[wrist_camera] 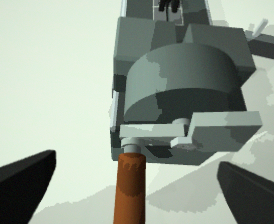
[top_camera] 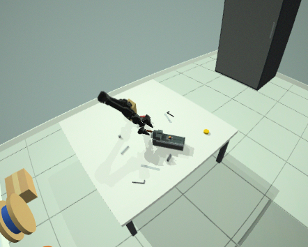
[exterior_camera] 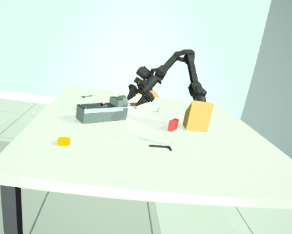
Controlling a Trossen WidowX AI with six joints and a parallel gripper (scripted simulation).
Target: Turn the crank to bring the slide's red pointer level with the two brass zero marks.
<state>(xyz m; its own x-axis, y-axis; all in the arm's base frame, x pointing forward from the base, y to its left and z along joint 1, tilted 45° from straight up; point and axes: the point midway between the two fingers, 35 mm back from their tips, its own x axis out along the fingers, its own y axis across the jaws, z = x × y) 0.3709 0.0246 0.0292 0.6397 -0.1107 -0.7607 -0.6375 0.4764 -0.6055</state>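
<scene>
Top, gripper: the open gripper (top_camera: 148,128) (exterior_camera: 139,98) (wrist_camera: 138,163) is at the crank end of the machine (top_camera: 168,141) (exterior_camera: 102,113) (wrist_camera: 183,75), its fingers parted around the crank handle.
Top, machine: a long grey box lying on the white table (top_camera: 104,139) (exterior_camera: 106,158).
Top, nearby pieces: a yellow disc (top_camera: 206,131) (exterior_camera: 63,141) lies beyond the machine's far end from the arm; a black hex key (top_camera: 139,182) lies toward the table's near corner.
Exterior, arm: the black arm (top_camera: 120,106) (exterior_camera: 192,67) arches over the table and reaches down to the crank end.
Exterior, blocks: a tan block (exterior_camera: 198,116) stands near the arm's foot, with a small red block (exterior_camera: 173,125) just beside it.
Exterior, second key: another black hex key (top_camera: 170,114) (exterior_camera: 160,147) lies in front of the red block.
Wrist, handle: the orange-brown crank handle (top_camera: 149,131) (exterior_camera: 133,104) (wrist_camera: 130,190) runs between the spread fingers, nearer the left-hand one in this view, with space on both sides; nothing is gripped.
Wrist, crank: a grey crank arm (wrist_camera: 153,131) joins the handle in front of the rounded housing (wrist_camera: 183,70).
Wrist, pointer: its level against the brass marks probably can't be judged here, as that part is dark and cut by the frame's top.
</scene>
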